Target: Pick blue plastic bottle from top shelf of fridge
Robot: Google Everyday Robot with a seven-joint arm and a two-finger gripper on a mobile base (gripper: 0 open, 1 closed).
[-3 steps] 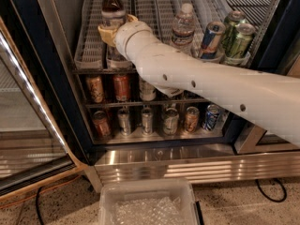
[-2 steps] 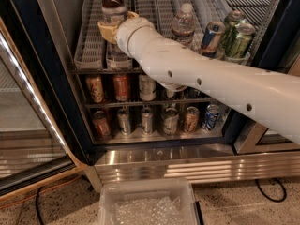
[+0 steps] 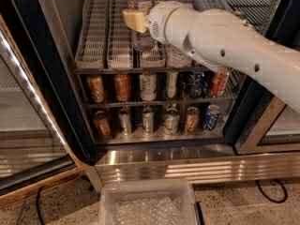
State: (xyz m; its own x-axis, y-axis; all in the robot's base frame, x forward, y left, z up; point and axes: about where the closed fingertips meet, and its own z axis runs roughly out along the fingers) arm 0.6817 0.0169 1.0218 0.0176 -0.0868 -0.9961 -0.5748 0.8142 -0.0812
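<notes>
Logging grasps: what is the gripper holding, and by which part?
The gripper is holding the label of the clear plastic bottle with dark liquid on the white wire top shelf.

A clear plastic bin [image 3: 146,184] sits on the near speckled floor [image 3: 236,206], glass door [image 3: 24,121] open at left, gripper [image 3: 134,20] high and far

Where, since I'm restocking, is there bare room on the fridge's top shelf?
The two leftmost lanes of the top shelf, between the fridge wall and the bottle, are bare. The pincer sits at the bottle, and the arm hides the lanes to its right. The can racks below are crowded.
</notes>
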